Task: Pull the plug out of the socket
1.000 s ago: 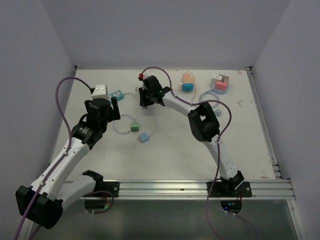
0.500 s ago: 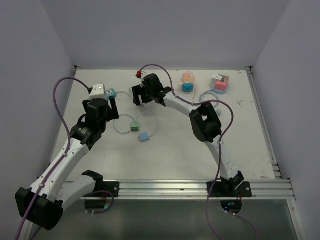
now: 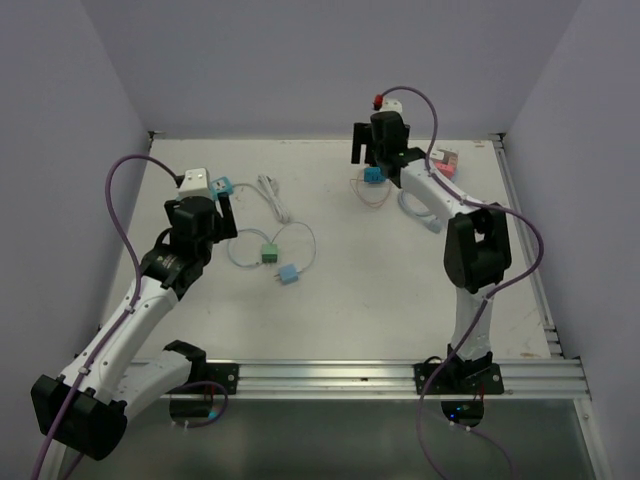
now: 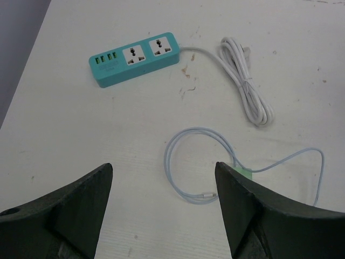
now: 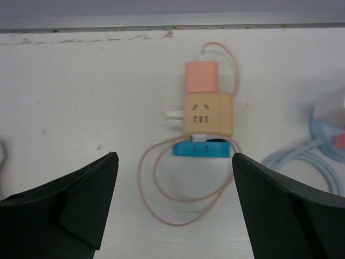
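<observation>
In the right wrist view a tan socket cube [image 5: 207, 114] lies on the table with a pink plug [image 5: 201, 77] in its far side and a blue plug [image 5: 200, 148] in its near side. A thin pink cable [image 5: 178, 208] loops from it. My right gripper [image 5: 172, 156] hovers open above this cluster, holding nothing; from above, the right gripper [image 3: 378, 155] hides most of the cube and only the blue plug [image 3: 373, 175] shows. My left gripper [image 4: 163, 164] stands open over a teal power strip [image 4: 135, 56] whose sockets are bare.
A coiled white cable [image 4: 245, 81] runs from the teal strip. A green adapter [image 3: 269, 252] and a light blue one [image 3: 288, 274] lie mid-table at the ends of pale cables. A pink and white adapter [image 3: 442, 165] sits on a blue cable coil at the back right.
My right gripper opened, let go of the white cable near the teal strip, and swung right and back over the tan socket cube. The left arm barely moved.
</observation>
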You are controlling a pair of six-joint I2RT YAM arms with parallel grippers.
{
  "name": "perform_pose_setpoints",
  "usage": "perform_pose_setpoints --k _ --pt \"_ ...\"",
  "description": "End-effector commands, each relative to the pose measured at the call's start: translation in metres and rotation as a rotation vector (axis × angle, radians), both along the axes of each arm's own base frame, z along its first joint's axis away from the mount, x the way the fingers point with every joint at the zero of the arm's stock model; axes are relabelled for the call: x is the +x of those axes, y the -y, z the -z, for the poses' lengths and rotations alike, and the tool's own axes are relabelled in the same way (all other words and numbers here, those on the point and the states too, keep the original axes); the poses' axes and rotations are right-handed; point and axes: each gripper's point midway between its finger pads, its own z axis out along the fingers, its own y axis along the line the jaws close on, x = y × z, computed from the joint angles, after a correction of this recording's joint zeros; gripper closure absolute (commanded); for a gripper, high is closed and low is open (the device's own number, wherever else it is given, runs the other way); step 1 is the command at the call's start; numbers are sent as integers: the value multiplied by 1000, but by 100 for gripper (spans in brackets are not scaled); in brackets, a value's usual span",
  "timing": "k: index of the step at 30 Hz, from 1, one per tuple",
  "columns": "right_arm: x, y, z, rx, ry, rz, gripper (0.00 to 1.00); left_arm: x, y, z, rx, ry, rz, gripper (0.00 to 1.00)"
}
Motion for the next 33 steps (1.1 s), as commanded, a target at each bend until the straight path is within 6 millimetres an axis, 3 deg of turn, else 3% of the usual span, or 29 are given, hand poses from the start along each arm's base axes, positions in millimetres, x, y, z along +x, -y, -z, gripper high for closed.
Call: perform_pose_setpoints --k 1,4,9,18,25,28,29,30,32,33 --pt "4 35 14 -34 -22 125 8 6 0 -6 -9 37 -1 20" --pt "22 46 27 -20 -37 147 7 7 0 -4 -9 31 2 20" --pt "48 44 49 -6 -50 124 9 8 0 -2 -9 25 3 20" --pt "64 34 79 2 -95 50 14 10 2 4 -9 5 12 20" --pt "49 22 103 -18 -172 -72 28 10 3 5 -17 3 24 20" --pt "30 11 104 -5 -217 -178 33 11 6 4 -24 5 35 20" --pt "17 7 113 8 -253 -215 37 11 6 5 -23 3 39 20" --pt "10 3 102 22 -246 -247 38 11 7 5 -27 2 47 20" --pt "-12 -1 111 29 -287 -305 42 12 10 5 -34 3 61 20" --pt "-20 -5 100 34 -275 -330 42 12 11 5 -34 1 68 20"
